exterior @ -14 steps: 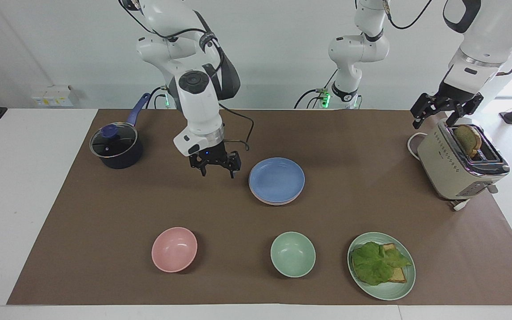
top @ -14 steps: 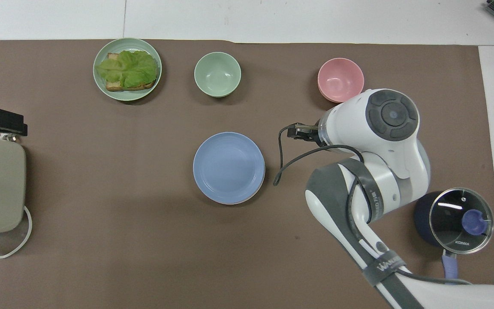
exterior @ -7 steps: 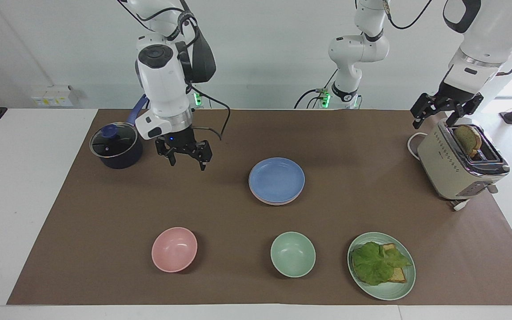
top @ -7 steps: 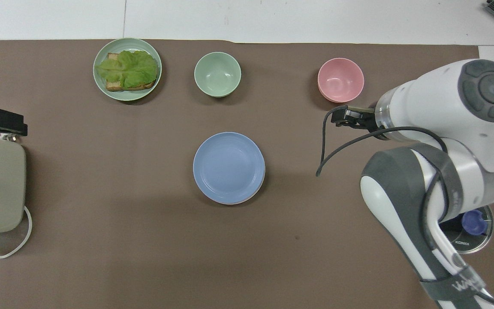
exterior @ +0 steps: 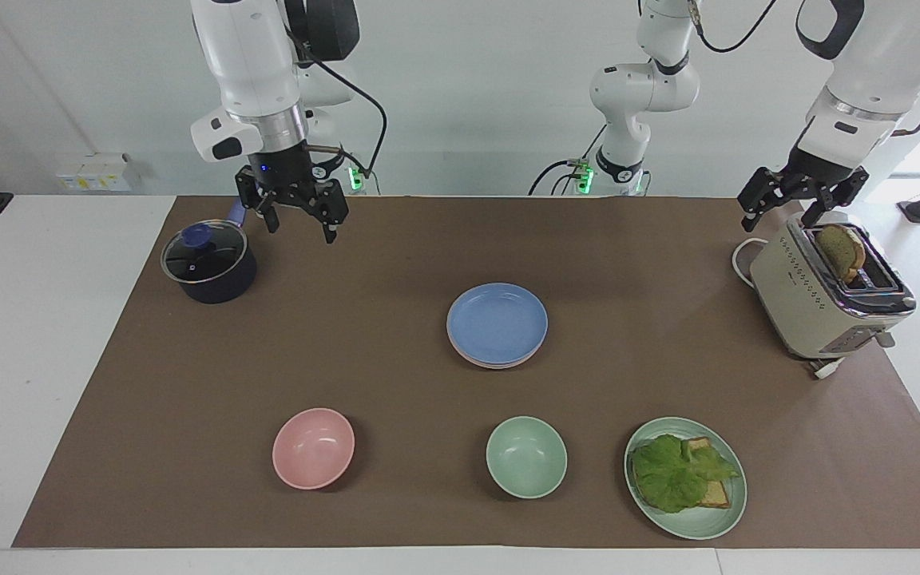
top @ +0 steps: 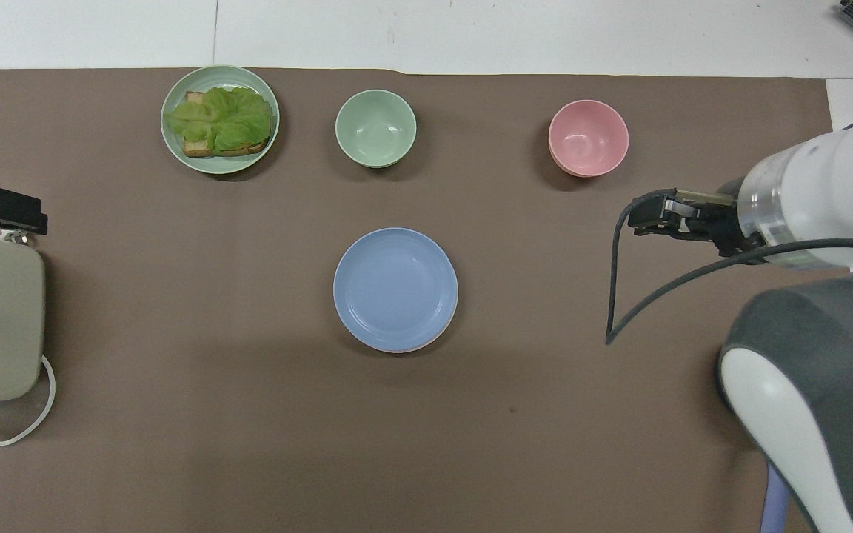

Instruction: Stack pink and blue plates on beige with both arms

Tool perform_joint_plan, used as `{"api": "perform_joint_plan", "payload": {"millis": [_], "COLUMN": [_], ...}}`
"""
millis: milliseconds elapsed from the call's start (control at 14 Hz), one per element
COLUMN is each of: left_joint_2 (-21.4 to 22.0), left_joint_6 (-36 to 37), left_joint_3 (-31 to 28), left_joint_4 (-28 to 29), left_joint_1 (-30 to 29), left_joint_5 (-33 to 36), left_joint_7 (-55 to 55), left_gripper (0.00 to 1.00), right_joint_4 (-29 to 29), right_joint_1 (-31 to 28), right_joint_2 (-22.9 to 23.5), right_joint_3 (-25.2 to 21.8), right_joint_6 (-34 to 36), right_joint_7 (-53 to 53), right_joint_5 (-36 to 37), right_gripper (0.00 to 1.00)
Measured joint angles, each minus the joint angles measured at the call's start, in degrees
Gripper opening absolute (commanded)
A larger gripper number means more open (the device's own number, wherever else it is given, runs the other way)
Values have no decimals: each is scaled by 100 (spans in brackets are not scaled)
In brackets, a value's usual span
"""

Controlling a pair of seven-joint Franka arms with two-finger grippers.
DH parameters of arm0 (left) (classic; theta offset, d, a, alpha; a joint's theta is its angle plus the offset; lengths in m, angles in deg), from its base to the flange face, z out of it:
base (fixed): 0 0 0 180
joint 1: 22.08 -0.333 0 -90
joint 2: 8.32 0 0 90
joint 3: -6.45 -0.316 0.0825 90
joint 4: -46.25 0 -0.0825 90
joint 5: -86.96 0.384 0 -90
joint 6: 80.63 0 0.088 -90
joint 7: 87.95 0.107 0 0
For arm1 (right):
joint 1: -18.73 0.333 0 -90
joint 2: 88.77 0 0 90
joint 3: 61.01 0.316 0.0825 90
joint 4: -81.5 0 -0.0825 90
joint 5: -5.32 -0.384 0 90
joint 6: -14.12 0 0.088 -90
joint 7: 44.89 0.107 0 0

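Blue plate [exterior: 497, 321] tops the stack mid-table, a pink plate [exterior: 482, 361] rim peeking out beneath it. Right end effector [exterior: 297, 220] hangs empty with fingers spread over the mat beside the saucepan [exterior: 208, 264]; left end effector [exterior: 794, 207] hovers spread and empty over the toaster [exterior: 823, 296].

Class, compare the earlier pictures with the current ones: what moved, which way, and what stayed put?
The right gripper, open and empty, rose and drew back from beside the blue plate toward the robots and the right arm's end, and now hangs beside the saucepan. Nothing was gripped or released. The plate stack, bowls, sandwich plate, toaster and the left gripper over it stayed.
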Motion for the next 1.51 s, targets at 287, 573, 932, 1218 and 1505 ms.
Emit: {"api": "perform_joint_plan", "payload": {"millis": [287, 573, 932, 1218, 1505], "left_joint_2": [0, 0, 0, 0, 0], "left_joint_6": [1, 2, 2, 2, 2], "left_joint_3": [0, 0, 0, 0, 0], "left_joint_4": [0, 0, 0, 0, 0], "left_joint_1": [0, 0, 0, 0, 0], "left_joint_5": [0, 0, 0, 0, 0], "left_joint_7": [0, 0, 0, 0, 0], "left_gripper": [100, 100, 100, 100, 100], "right_joint_4": [341, 340, 251, 158, 1], "right_joint_1": [-259, -190, -148, -105, -106], "right_joint_2": [-147, -349, -353, -397, -508], "right_joint_3": [-147, -916, -1137, -1081, -1072], "right_joint_6": [676, 973, 997, 1020, 1026], "right_joint_7": [-649, -1807, -2159, -2092, -2037], "right_joint_5": [-3, -27, -40, -192, -254], "right_gripper": [100, 100, 100, 100, 100]}}
